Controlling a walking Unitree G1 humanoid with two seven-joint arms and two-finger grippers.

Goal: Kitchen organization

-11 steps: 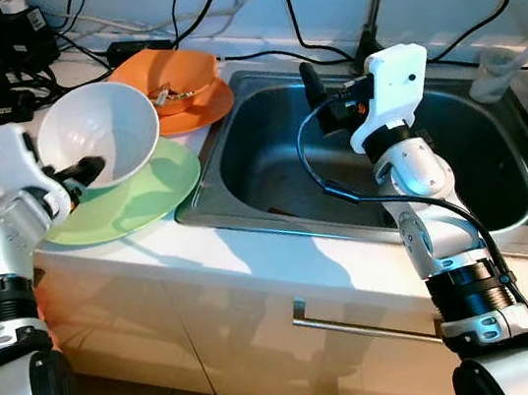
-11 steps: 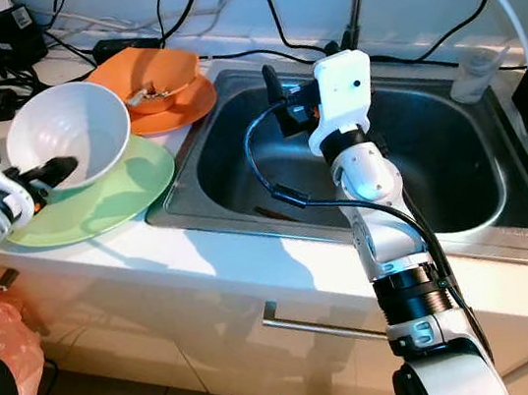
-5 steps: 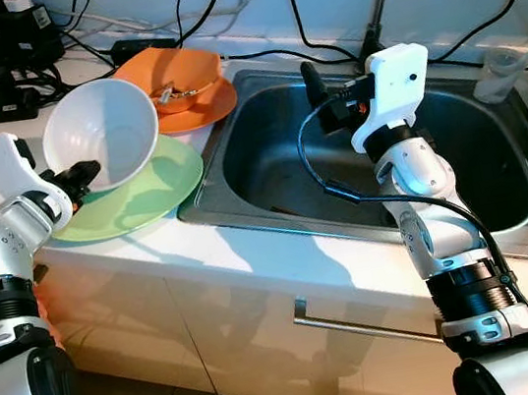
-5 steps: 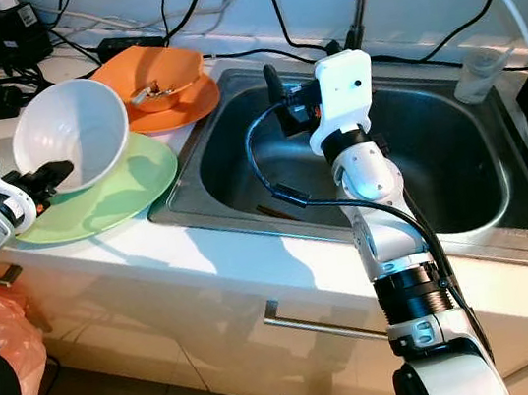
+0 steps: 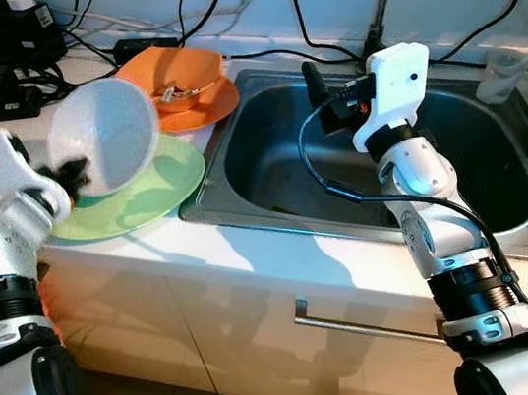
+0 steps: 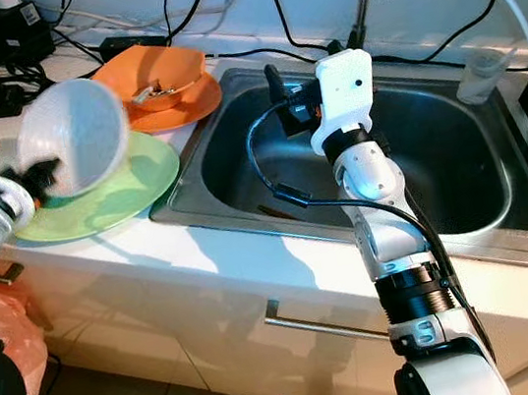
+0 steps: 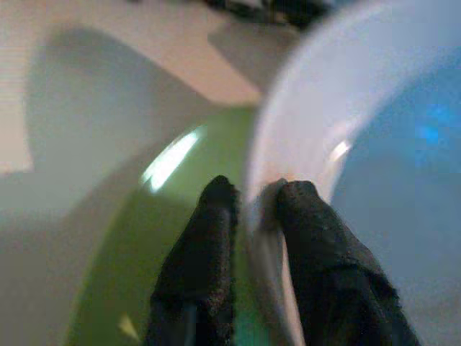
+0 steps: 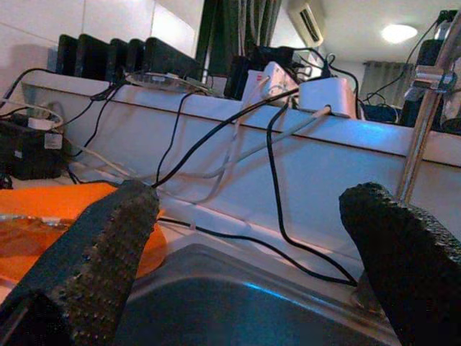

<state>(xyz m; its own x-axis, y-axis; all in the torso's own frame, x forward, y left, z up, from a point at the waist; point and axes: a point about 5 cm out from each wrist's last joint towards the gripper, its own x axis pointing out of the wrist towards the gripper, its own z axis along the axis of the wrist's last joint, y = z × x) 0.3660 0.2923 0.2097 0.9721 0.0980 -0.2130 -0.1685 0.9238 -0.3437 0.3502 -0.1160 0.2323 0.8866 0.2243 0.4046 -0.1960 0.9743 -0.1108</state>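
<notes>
The steel sink (image 5: 270,172) is the biggest thing here and serves as the anchor. Above its near-left part the right gripper (image 8: 252,238) hovers with its two fingers spread wide and nothing between them. On the counter just left of the sink lies a green plate (image 5: 135,202), and behind that, at the sink's far-left corner, an orange plate (image 5: 193,109) carrying an orange bowl (image 5: 171,72) with scraps in it. The white bowl (image 5: 100,132) is held tilted above the green plate, its mouth turned toward the sink; the left gripper (image 7: 253,205) pinches its rim, one finger inside and one outside. The bowl looks rigid, smooth and light, probably ceramic or melamine, so likely slippery and breakable if dropped; the rim is the sensible hold, kept firm. In the way toward the basin stand the right arm, its looping black cable (image 5: 327,183) and the sink's raised edge. A clear cup (image 5: 502,72) sits at the sink's far-right corner, and a tap (image 5: 384,1) rises behind the sink.
</notes>
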